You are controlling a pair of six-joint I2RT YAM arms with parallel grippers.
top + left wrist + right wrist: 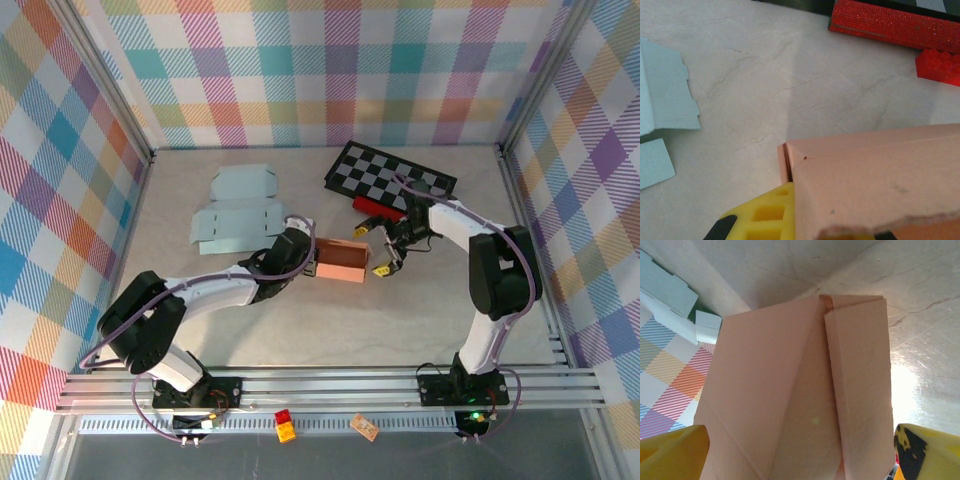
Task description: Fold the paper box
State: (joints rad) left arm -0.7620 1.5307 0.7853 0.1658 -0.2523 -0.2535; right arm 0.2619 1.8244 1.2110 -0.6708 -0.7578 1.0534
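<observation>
The salmon-pink paper box (pixel 340 260) stands upright, open at the top, at mid-table, between both grippers. My left gripper (pixel 311 255) is at the box's left end, shut on a thin panel of it. In the left wrist view one yellow finger (pixel 765 217) lies against the box (pixel 875 175), whose panel hides the other finger. My right gripper (pixel 385 257) is at the box's right end, open wide. Its yellow fingertips (pixel 675 450) stand either side of the box (pixel 790 390), whose end flaps meet along a seam.
Flat pale-blue box blanks (pixel 238 212) lie at the back left. A black-and-white checkerboard (pixel 390 175) and a red glitter block (pixel 380 207) sit behind the box, with a red toy brick (pixel 940 67) beside them. Small bricks (pixel 285 425) rest on the near rail.
</observation>
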